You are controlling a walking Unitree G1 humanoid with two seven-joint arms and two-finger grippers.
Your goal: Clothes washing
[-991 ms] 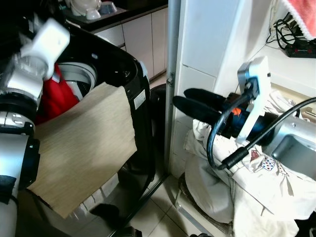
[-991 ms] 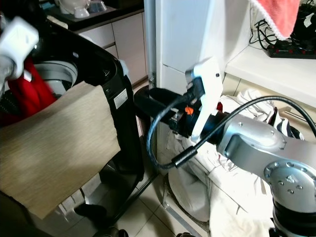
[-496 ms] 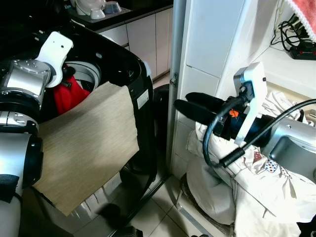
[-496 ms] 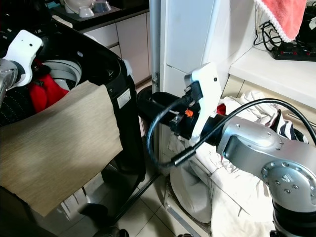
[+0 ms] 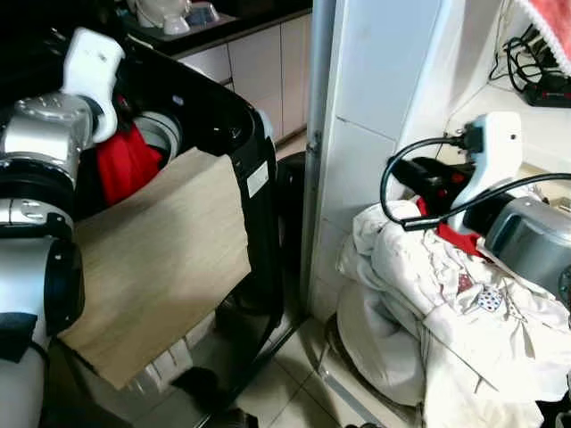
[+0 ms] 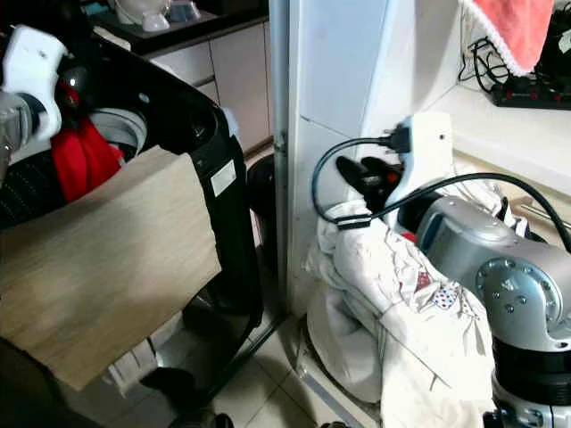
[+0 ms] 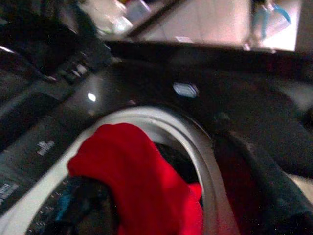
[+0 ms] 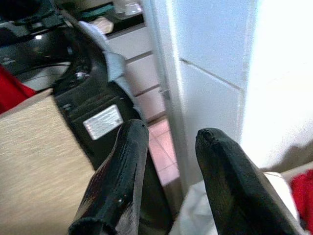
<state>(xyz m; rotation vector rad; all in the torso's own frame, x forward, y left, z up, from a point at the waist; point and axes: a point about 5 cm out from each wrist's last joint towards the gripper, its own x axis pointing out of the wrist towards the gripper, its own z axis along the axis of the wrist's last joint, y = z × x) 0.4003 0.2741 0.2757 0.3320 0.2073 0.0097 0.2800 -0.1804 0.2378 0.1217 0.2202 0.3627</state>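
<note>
A black top-loading washing machine (image 5: pixel 254 134) stands open on the left. My left gripper (image 5: pixel 111 116) hangs over its drum, shut on a red garment (image 5: pixel 125 165) that droops into the opening. The left wrist view has the red garment (image 7: pixel 137 171) inside the white drum rim (image 7: pixel 195 147). My right gripper (image 5: pixel 406 169) is open and holds nothing. It sits above a pile of white laundry (image 5: pixel 428 294) beside the white wall. Its two black fingers (image 8: pixel 117 181) stand apart in the right wrist view.
A beige sheet (image 5: pixel 161 259) is draped over the washer's front. A red item (image 5: pixel 459 239) lies in the white pile. A pink towel (image 6: pixel 504 27) hangs above the shelf at upper right, and a power strip is on it. Tiled floor (image 5: pixel 285 392) lies between washer and pile.
My right arm has drawn back to the right, its gripper now close over the laundry pile. My left gripper still holds the red garment above the drum.
</note>
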